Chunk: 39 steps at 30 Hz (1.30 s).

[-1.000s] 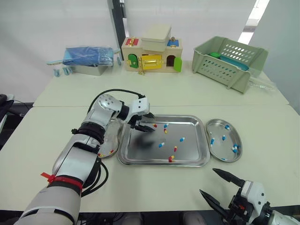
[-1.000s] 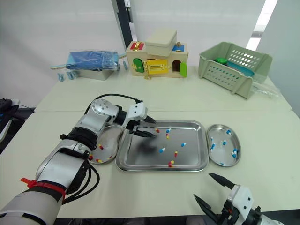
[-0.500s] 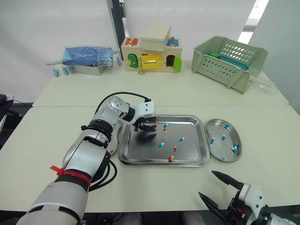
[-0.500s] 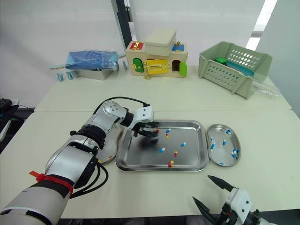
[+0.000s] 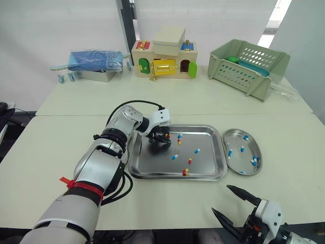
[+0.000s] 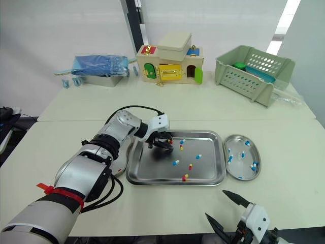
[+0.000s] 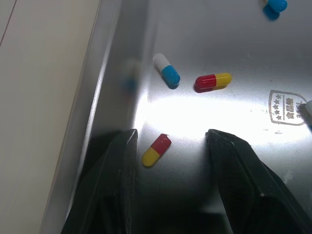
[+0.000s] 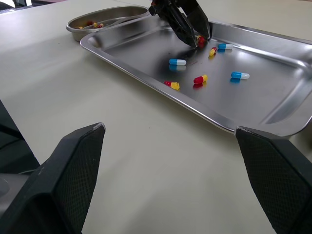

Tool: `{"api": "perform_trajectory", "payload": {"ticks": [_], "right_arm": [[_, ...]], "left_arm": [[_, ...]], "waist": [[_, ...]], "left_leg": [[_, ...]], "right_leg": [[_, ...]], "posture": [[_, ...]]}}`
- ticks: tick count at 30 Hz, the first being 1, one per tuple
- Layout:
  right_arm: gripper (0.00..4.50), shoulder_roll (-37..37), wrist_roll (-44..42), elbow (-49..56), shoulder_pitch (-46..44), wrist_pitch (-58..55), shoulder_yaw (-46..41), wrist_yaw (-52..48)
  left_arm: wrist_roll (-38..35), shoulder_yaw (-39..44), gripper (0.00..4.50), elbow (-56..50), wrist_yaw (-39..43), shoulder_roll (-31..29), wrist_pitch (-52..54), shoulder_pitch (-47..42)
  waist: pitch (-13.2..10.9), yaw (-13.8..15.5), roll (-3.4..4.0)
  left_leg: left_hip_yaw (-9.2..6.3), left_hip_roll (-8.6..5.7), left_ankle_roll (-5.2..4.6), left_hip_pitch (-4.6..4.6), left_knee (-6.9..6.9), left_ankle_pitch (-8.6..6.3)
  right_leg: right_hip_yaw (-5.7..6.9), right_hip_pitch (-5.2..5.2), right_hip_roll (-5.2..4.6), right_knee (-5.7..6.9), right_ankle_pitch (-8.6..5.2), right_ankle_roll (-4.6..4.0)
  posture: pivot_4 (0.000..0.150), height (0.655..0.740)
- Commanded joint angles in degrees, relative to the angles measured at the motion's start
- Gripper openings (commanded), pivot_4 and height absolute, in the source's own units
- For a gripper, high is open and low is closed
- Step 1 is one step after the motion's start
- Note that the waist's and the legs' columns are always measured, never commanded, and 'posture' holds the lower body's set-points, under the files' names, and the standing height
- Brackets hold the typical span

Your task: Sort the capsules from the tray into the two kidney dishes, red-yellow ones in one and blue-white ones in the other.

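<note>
Found the left kidney dish (image 8: 73, 27), a few red-yellow capsules inside, just beside the tray's (image 5: 210, 165) left rim, and the left gripper (image 7: 170, 136) down over that tray's far-left part, fingers (image 7: 117, 185) apart on either side of one red-yellow capsule (image 7: 156, 149) lying flat on the tray floor, gripping nothing. Noted a blue-white capsule (image 7: 166, 69) close ahead of those fingers, more of both colours toward the tray's middle. Saw the right kidney dish (image 5: 234, 131) holding blue-white capsules just right of the tray, and the right gripper (image 5: 220, 198) near the tabletop's (image 5: 45, 152) front edge, fingers spread wide, empty.
</note>
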<state>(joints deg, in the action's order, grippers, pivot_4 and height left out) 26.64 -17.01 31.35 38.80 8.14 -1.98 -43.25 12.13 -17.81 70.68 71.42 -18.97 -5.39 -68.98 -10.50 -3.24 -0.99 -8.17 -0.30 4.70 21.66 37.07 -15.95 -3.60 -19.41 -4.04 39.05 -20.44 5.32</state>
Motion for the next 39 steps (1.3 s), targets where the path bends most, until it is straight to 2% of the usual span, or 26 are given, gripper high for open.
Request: {"api": "perform_trajectory", "payload": {"ticks": [1, 5, 7, 9, 13, 21, 29, 31, 34, 39], "right_arm": [[4.50, 0.49, -0.84, 2.14, 0.67, 0.16, -0.36, 0.40], [4.50, 0.64, -1.18, 1.78, 0.72, 0.34, -0.72, 0.24], [4.50, 0.74, -1.20, 1.56, 0.72, 0.49, -0.67, 0.10], [4.50, 0.78, -1.19, 1.40, 0.56, 0.47, -0.58, 0.08], [4.50, 0.78, -0.98, 1.29, -0.01, 0.10, -0.25, 0.21], [4.50, 0.73, -0.59, 1.57, -0.31, -0.39, 0.23, 0.41], [4.50, 0.94, -0.81, 1.91, 0.18, 0.17, 0.22, -0.01], [4.50, 1.30, -1.11, 1.83, 0.04, 0.40, 0.02, -0.51], [4.50, 2.62, -1.60, 1.32, -1.14, 0.55, -0.57, -1.69], [4.50, 4.16, -2.80, 0.60, -4.01, -0.61, -1.04, -2.53]], "left_arm": [[0.96, 0.25, 2.33, 0.38, -0.64, -0.08, 0.92, -1.31], [1.41, 0.20, 2.33, 0.31, 0.11, -0.40, 1.15, -1.15], [1.91, -0.19, 1.97, 0.25, 0.53, -0.77, 1.15, -1.15], [2.39, -0.46, 1.46, 0.16, 0.99, -1.09, 1.22, -1.21], [2.79, -0.32, 0.09, 0.00, 1.31, -1.35, 1.31, -1.38], [2.97, -0.22, 0.04, -0.36, 1.77, -1.47, 1.17, -1.13], [-0.54, 2.51, 0.04, -5.72, 7.17, -3.33, 4.43, -1.60], [-3.30, 4.31, 0.04, -11.23, 9.87, -4.92, 8.32, -0.61], [-7.08, 7.13, 0.04, -30.02, 13.60, -11.88, 20.98, 5.24], [-10.88, 11.26, 0.04, -53.71, 11.06, -20.57, 39.29, 15.57]], "waist": [[0.00, 0.00, 0.00], [0.01, -0.01, 0.00], [0.01, -0.03, 0.00], [0.01, -0.04, 0.00], [0.01, -0.05, 0.00], [0.02, -0.04, 0.00], [0.01, -0.08, 0.00], [0.01, -0.11, 0.00], [0.05, -0.82, 0.06], [0.07, -1.49, 0.11]], "left_leg": [[0.00, 0.00, 0.00, 0.00, 0.00, 0.00], [0.00, 0.00, 0.00, -0.01, 0.01, 0.00], [0.00, 0.00, 0.00, -0.01, 0.01, 0.00], [0.00, 0.00, 0.00, -0.01, 0.01, 0.00], [0.00, 0.00, 0.00, -0.02, 0.01, 0.00], [0.00, 0.00, 0.01, -0.02, 0.01, 0.01], [0.00, 0.00, 0.01, 0.00, 0.01, 0.01], [-0.01, 0.01, 0.02, 0.02, 0.01, 0.02], [0.00, 0.02, 0.15, 0.02, -0.01, 0.09], [-0.10, 0.06, 0.21, 0.00, -0.01, 0.13]], "right_leg": [[0.00, 0.00, 0.00, 0.00, 0.00, 0.00], [0.00, 0.01, 0.00, 0.01, 0.00, 0.00], [0.00, 0.01, 0.00, 0.01, 0.00, 0.00], [0.00, 0.01, 0.00, 0.01, 0.00, 0.00], [0.00, 0.01, 0.00, 0.02, 0.00, 0.00], [0.00, 0.01, 0.00, 0.02, 0.00, 0.00], [0.00, 0.00, 0.00, 0.02, 0.00, 0.00], [0.00, -0.02, 0.00, 0.03, 0.00, 0.00], [-0.02, -0.04, 0.00, 0.03, 0.00, 0.00], [0.03, 0.03, 0.01, 0.03, 0.00, -0.01]], "posture": [[0.150, 0.7400], [0.150, 0.7400], [0.150, 0.7400], [0.150, 0.7400], [0.150, 0.7400], [0.150, 0.7400], [0.150, 0.7400], [0.150, 0.7400], [0.150, 0.7400], [0.150, 0.7400]]}}
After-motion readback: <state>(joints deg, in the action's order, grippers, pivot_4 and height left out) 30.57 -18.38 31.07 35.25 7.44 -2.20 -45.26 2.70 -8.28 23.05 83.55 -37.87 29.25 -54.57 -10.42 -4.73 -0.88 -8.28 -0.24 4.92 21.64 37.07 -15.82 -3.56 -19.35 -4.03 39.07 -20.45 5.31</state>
